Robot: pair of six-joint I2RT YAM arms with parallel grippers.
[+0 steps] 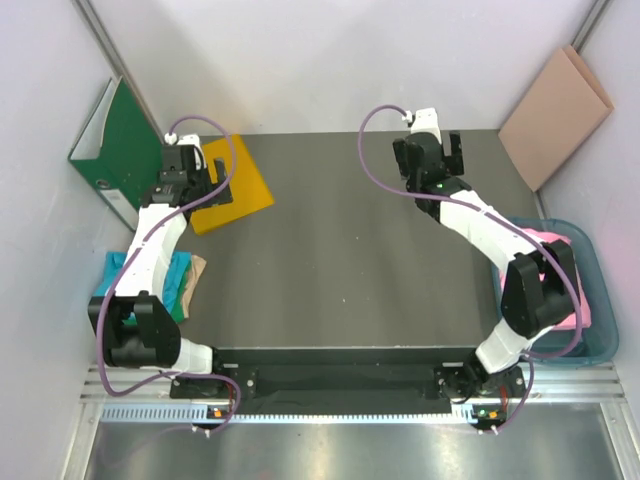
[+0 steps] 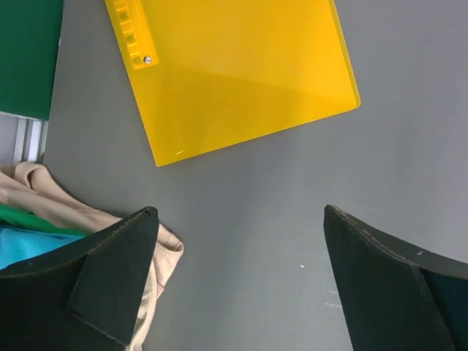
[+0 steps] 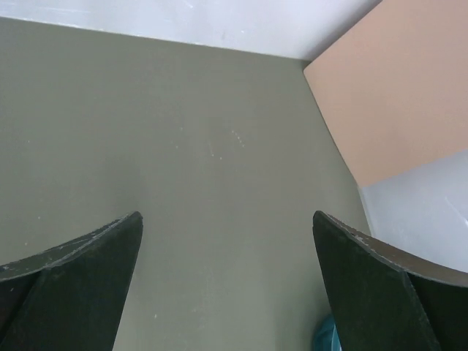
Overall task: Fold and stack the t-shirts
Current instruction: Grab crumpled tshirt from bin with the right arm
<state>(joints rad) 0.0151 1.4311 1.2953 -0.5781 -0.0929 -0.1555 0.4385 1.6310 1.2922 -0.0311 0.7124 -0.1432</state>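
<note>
A pile of t-shirts lies at the table's left edge, partly under my left arm: a teal one (image 1: 120,268), a green one (image 1: 178,300) and a beige cloth (image 1: 196,273). They also show in the left wrist view, with beige (image 2: 80,216), teal (image 2: 29,245) and green (image 2: 18,217). A bright pink t-shirt (image 1: 562,246) lies in the blue bin (image 1: 603,300) at the right. My left gripper (image 1: 205,185) (image 2: 241,281) is open and empty above bare table, just right of the pile. My right gripper (image 1: 430,155) (image 3: 227,285) is open and empty over the far table. No dark blue shirt shows.
A flat yellow sheet (image 1: 236,185) (image 2: 234,73) lies at the far left of the table, just beyond my left gripper. A green binder (image 1: 115,150) (image 2: 28,51) leans on the left wall. A tan board (image 1: 556,115) (image 3: 398,95) leans at the far right corner.
</note>
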